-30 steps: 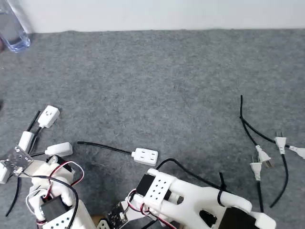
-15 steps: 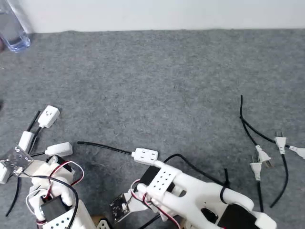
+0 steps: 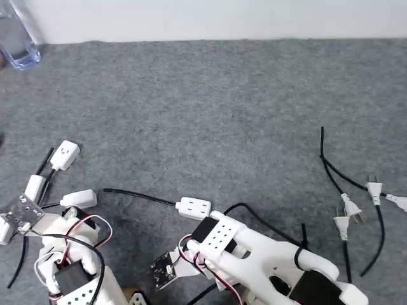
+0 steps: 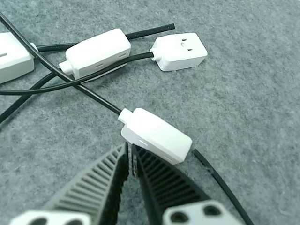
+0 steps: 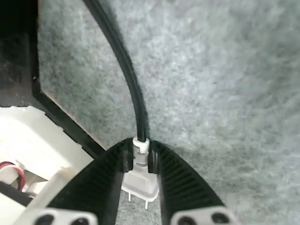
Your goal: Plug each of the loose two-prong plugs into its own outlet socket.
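Observation:
My left gripper (image 4: 130, 157) is shut and empty, its tips right beside a white outlet socket (image 4: 157, 136) on a black cord. Three more sockets (image 4: 180, 50) (image 4: 98, 49) lie beyond it. From above, these sockets (image 3: 63, 154) (image 3: 79, 199) cluster at the left by the left arm (image 3: 63, 254), and another socket (image 3: 194, 207) lies mid-table. My right gripper (image 5: 139, 157) is shut on a white two-prong plug (image 5: 139, 183), its black cord (image 5: 126, 75) leading away over the carpet. Loose plugs (image 3: 374, 189) (image 3: 350, 206) (image 3: 342, 223) lie at the far right.
Grey carpet (image 3: 210, 108) covers the table. A clear bottle (image 3: 16, 38) stands at the back left corner. Black cords (image 3: 331, 165) trail from the plugs on the right. The right arm (image 3: 267, 260) has a black cable (image 3: 254, 216) looping beside it.
The right arm's wrist has turned, bringing its camera board slightly up and to the right, and the black cable by it has shifted slightly right. The left arm has kept still.

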`<action>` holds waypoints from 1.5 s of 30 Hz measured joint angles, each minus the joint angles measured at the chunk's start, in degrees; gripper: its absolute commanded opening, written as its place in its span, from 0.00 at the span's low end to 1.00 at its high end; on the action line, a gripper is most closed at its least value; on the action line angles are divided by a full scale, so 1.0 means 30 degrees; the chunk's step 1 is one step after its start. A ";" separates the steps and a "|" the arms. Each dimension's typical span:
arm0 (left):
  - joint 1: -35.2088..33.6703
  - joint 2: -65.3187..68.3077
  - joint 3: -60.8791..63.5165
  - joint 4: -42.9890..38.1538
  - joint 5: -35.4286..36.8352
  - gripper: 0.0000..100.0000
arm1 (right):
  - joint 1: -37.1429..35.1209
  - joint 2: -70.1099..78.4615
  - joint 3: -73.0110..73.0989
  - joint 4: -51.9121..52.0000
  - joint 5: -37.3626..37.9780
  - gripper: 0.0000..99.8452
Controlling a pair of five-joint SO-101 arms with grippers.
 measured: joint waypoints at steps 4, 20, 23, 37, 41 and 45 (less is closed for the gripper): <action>0.0000 0.0000 0.0000 0.0000 0.0000 0.01 | 0.0000 0.0059 -0.0088 0.0234 0.0000 0.01; 0.0000 0.0000 0.0000 0.0000 0.0000 0.01 | 0.7355 -0.5304 -0.6857 0.5275 0.1436 0.01; 0.0000 0.0000 0.0000 0.0000 0.0000 0.01 | 0.8410 -0.5216 -0.7121 0.4308 -0.0264 0.01; 0.0000 0.0000 0.0000 0.0000 0.0000 0.01 | 1.4154 -0.3136 -0.7121 -0.5128 -1.9311 0.01; 0.0000 0.0000 0.0000 0.0000 0.0000 0.01 | 1.6879 -0.2110 -0.7121 -0.5333 -2.4850 0.01; 0.0000 0.0000 0.0000 0.0000 0.0000 0.01 | 1.6850 -0.1084 -0.7121 -0.4337 -2.6315 0.01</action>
